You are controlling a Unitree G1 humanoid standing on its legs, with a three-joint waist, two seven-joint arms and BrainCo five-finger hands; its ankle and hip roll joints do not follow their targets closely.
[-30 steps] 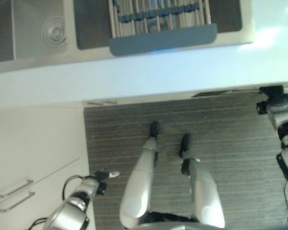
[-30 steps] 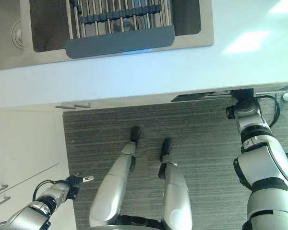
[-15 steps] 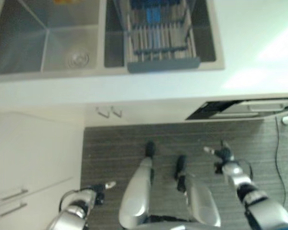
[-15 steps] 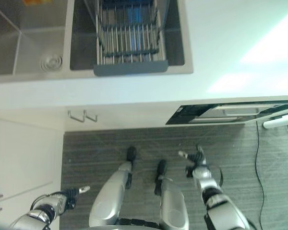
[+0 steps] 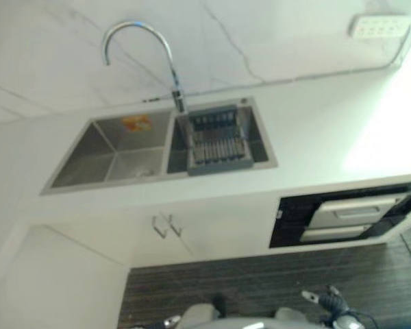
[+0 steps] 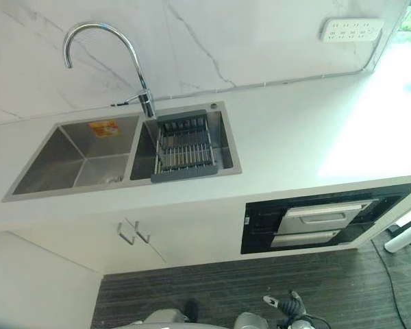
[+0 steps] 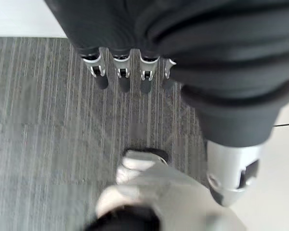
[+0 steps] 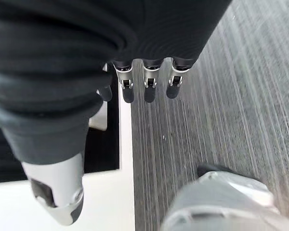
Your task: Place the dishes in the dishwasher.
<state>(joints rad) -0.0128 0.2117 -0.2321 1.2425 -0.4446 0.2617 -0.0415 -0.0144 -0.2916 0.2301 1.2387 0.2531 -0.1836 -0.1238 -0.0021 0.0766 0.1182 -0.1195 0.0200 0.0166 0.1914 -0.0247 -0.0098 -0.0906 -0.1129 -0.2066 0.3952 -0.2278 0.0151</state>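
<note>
Sink [image 6: 27, 188]: I count one double-bowl steel sink set in the white counter [image 6: 294, 147] — two bowls side by side.
Faucet [image 6: 103, 51]: one tall curved tap, standing behind the divider between the bowls.
Dish rack [image 6: 185, 147]: one wire rack sitting in the right bowl; I cannot tell whether any dishes lie in it.
Dishwasher [image 6: 315, 223]: one dark-fronted unit under the counter, right of the sink, its front closed; two light handles [image 6: 133, 233] show on the cabinet beside it.
Outlet strip [image 6: 349, 29]: one, on the marble wall at upper right.
Left hand [image 7: 120, 72]: hangs low over the striped floor [image 7: 38, 120], fingers straight and relaxed, holding nothing.
Right hand [image 8: 147, 79]: also low — near the dishwasher's base, fingers straight, empty.
</note>
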